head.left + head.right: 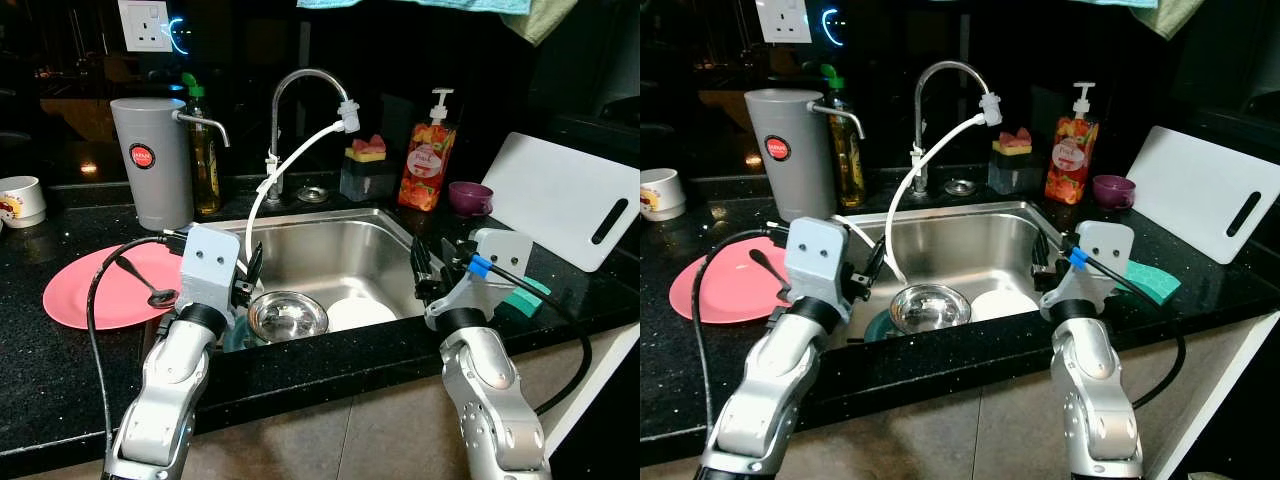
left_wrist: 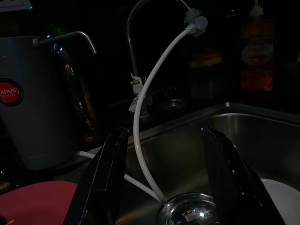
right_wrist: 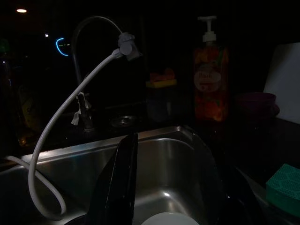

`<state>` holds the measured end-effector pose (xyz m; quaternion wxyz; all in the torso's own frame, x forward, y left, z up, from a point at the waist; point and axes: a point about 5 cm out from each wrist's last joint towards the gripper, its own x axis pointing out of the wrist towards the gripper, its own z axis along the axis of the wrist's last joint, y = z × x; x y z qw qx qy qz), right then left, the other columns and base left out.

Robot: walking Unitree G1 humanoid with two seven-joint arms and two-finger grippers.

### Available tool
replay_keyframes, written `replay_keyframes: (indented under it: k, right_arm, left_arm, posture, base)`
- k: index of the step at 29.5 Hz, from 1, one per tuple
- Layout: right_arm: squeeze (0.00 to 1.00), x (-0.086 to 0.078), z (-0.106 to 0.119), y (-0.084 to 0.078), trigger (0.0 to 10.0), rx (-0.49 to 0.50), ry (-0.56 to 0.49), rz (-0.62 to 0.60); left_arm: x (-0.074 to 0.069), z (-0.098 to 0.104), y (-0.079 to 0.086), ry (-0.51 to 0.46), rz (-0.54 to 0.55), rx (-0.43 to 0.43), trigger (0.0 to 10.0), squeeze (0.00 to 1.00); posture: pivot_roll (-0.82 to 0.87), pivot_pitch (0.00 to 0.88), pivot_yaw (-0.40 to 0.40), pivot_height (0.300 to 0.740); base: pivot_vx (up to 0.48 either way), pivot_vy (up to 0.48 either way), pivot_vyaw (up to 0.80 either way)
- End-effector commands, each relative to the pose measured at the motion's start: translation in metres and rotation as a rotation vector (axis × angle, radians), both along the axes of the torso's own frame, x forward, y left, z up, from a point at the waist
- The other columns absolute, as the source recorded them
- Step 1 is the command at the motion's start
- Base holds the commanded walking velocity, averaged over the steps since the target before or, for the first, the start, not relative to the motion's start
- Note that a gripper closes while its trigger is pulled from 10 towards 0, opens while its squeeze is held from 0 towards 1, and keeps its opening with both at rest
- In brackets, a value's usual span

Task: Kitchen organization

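Note:
A steel sink (image 1: 345, 235) holds a shiny steel bowl (image 1: 287, 315) and a white plate (image 1: 360, 312) side by side at its front. A pink plate (image 1: 95, 290) with a dark spoon (image 1: 150, 290) on it lies on the black counter left of the sink. My left gripper (image 1: 248, 272) hovers over the sink's front left corner, well above the steel bowl (image 2: 197, 213), fingers (image 2: 105, 187) open and empty. At the sink's front right edge my right gripper (image 1: 422, 262) stands open and empty too, to the right of the white plate (image 3: 171, 219).
A faucet (image 1: 300, 85) with a white hose (image 1: 285, 175) drooping into the sink stands behind it. At the back are a grey dispenser (image 1: 150, 160), an oil bottle (image 1: 206, 150), a soap bottle (image 1: 428, 160) and a purple cup (image 1: 469, 197). To the right are a white cutting board (image 1: 565, 200) and a green sponge (image 1: 525, 298).

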<state>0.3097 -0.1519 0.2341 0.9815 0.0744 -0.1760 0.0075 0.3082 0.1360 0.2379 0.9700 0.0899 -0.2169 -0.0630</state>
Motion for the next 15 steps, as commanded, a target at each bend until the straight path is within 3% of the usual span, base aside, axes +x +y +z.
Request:
replay_keyframes:
  k: [1, 15]
  right_arm:
    - [0.0, 0.0008, -0.0006, -0.0002, 10.0, 0.008, 0.002, -0.001]
    - [0.0, 0.0017, -0.0002, 0.0002, 10.0, 0.006, 0.0, 0.002]
  left_arm:
    - [0.0005, 0.0029, -0.0014, -0.012, -0.001, 0.004, 10.0, 0.0]
    - [0.0013, 0.0033, -0.0018, -0.015, -0.002, 0.006, 10.0, 0.0]
  posture:
    - [0.07, 0.0, -0.08, 0.74]
    - [0.07, 0.0, -0.08, 0.74]
  base:
    - [0.0, 0.0, 0.0]
    - [0.0, 0.0, 0.0]
